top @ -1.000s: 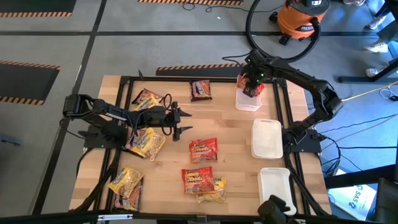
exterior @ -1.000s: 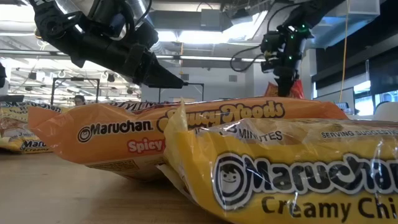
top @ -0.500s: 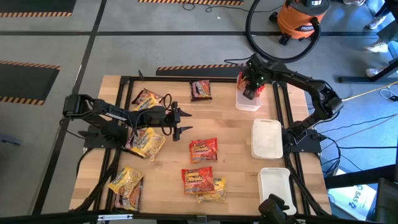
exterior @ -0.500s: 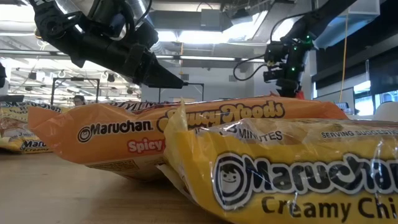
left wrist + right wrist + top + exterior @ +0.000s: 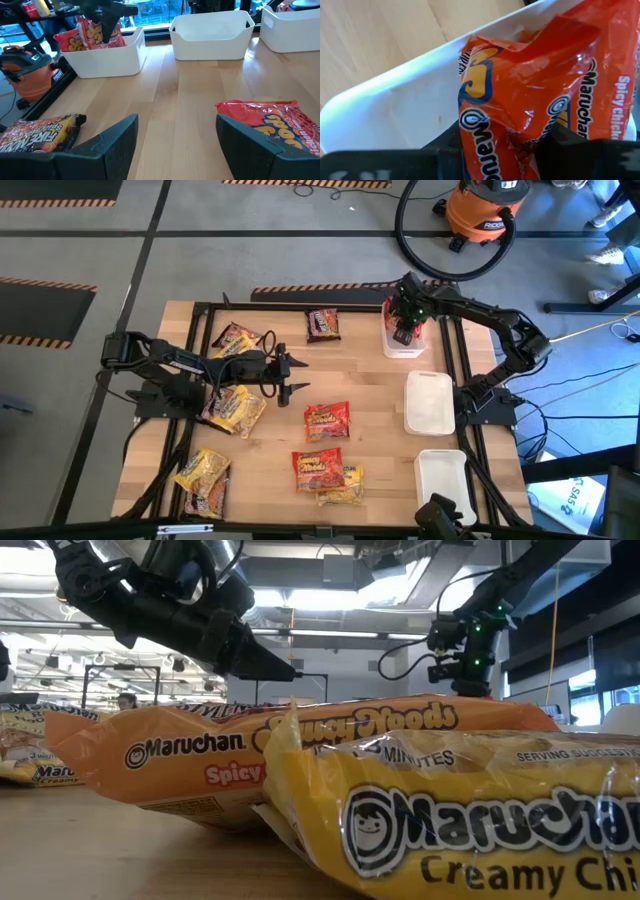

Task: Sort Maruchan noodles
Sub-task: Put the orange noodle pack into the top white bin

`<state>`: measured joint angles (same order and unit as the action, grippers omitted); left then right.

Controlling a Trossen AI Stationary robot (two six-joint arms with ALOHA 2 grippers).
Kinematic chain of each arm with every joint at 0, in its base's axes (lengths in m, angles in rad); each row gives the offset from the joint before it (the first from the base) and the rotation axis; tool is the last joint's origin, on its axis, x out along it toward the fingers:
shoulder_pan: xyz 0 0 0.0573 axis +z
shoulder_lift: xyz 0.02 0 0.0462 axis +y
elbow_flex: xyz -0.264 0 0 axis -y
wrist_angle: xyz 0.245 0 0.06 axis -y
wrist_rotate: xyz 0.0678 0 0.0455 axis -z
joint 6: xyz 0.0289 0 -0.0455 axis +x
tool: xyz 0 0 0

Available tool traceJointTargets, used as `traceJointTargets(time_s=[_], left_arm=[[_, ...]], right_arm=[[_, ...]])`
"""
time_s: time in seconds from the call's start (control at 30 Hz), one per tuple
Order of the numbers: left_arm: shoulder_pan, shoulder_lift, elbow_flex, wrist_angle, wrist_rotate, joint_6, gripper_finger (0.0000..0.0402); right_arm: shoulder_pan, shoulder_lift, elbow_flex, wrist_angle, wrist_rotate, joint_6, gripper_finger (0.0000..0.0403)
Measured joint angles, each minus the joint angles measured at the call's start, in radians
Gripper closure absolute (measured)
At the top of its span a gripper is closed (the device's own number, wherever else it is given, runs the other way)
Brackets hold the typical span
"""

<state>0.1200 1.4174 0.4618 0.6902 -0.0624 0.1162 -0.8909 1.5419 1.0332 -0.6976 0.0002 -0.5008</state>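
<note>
Maruchan noodles packets lie scattered on the wooden table: red ones [image 5: 327,420] [image 5: 317,468], yellow ones [image 5: 235,410] [image 5: 203,470], and a dark one [image 5: 322,325]. My right gripper [image 5: 403,330] is at the far right, over a white bin [image 5: 400,345]. It is shut on a red packet [image 5: 530,95] that reaches down into the bin. In the left wrist view, a second red packet [image 5: 70,40] stands in that bin [image 5: 107,62]. My left gripper [image 5: 292,375] hovers open above the table's middle, with nothing between its fingers [image 5: 117,142]. My right gripper pinches the red packet between its two fingers at the upper end [image 5: 105,25]. The fingers come from above and point steeply down. The plastic is crumpled between them [image 5: 520,140]. The packet hangs below the fingers, its lower part inside the white bin.
Two more white bins [image 5: 430,400] [image 5: 442,478] stand along the right side. A black frame [image 5: 200,310] rims the table. Bare wood lies between my left gripper and the bins. An orange vacuum [image 5: 487,210] sits on the floor beyond the far edge.
My right gripper has gone down toward the far white bin with the red packet. In the low view the packet has sunk out of sight behind the near packets.
</note>
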Motion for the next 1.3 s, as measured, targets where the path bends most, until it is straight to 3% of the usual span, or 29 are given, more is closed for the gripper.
traceJointTargets(time_s=[0.5, 0.9, 1.3], left_arm=[[0.000, 0.000, 0.000, 0.001, 0.000, 0.000, 0.0140], [0.000, 0.000, 0.000, 0.001, 0.034, 0.003, 0.0140], [0.000, 0.000, 0.000, 0.001, 0.034, 0.009, 0.0140]], right_arm=[[0.001, 0.074, 0.000, 0.009, 0.083, -0.058, 0.0280], [0.002, 0.074, 0.000, 0.051, 0.142, -0.083, 0.0172], [0.000, 0.068, 0.076, -0.088, 0.190, -0.058, 0.0153]])
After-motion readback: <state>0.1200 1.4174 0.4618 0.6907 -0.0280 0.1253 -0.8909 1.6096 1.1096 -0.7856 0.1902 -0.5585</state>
